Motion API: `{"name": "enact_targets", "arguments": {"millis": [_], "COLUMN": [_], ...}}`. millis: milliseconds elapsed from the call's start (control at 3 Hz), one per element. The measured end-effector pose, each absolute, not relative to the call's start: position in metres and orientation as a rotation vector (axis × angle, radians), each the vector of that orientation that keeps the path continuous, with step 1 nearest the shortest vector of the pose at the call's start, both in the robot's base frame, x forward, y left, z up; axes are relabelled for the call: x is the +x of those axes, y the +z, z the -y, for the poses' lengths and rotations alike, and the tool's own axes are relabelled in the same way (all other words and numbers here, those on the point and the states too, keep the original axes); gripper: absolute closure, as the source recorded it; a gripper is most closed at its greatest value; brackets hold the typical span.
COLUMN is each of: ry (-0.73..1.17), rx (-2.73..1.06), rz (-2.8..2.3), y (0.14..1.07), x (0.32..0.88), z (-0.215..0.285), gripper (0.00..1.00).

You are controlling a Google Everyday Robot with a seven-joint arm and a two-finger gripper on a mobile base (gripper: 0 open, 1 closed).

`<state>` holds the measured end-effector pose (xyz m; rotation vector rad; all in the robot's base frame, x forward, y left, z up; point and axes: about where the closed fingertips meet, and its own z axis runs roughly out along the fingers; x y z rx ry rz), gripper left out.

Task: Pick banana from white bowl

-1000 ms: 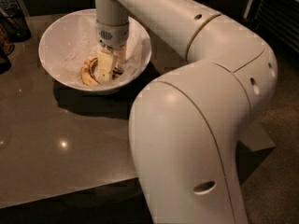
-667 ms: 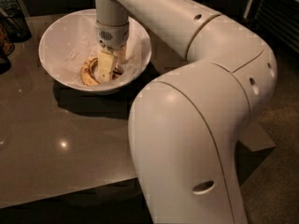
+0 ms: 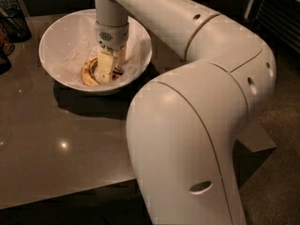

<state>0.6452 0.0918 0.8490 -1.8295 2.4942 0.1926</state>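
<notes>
Hand [image 3: 111, 65] unchanged from a second ago: down inside the white bowl [image 3: 55, 37] on the dark counter [image 3: 56, 139], right at the blotchy banana [image 3: 87, 72] on the bowl's bottom. Can't tell whether it's gripping.

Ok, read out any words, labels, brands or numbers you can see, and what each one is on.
No readable text anywhere.
White robot arm: only small holes and a slot, no lettering.
Wide round white bowl with crumpled paper lining: blank.
Gripper, down inside the bowl at the blotched brown-yellow banana: no label.
Dark objects at the left edge: too dim to read.
</notes>
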Motion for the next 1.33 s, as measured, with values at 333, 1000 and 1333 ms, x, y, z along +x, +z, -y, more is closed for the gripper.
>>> {"name": "enact_targets", "arguments": {"millis": [333, 1000, 1333], "ry": [0.193, 0.193, 0.193], "rx": [-1.831, -1.832, -1.832], "rz": [-2.496, -2.498, -2.498], "y": [0.8486, 0.8482, 0.8482], "x": [0.6452, 0.645, 0.645], "z": [-0.0916, -0.0912, -0.0912], "gripper": [0.31, 0.31, 0.31]}}
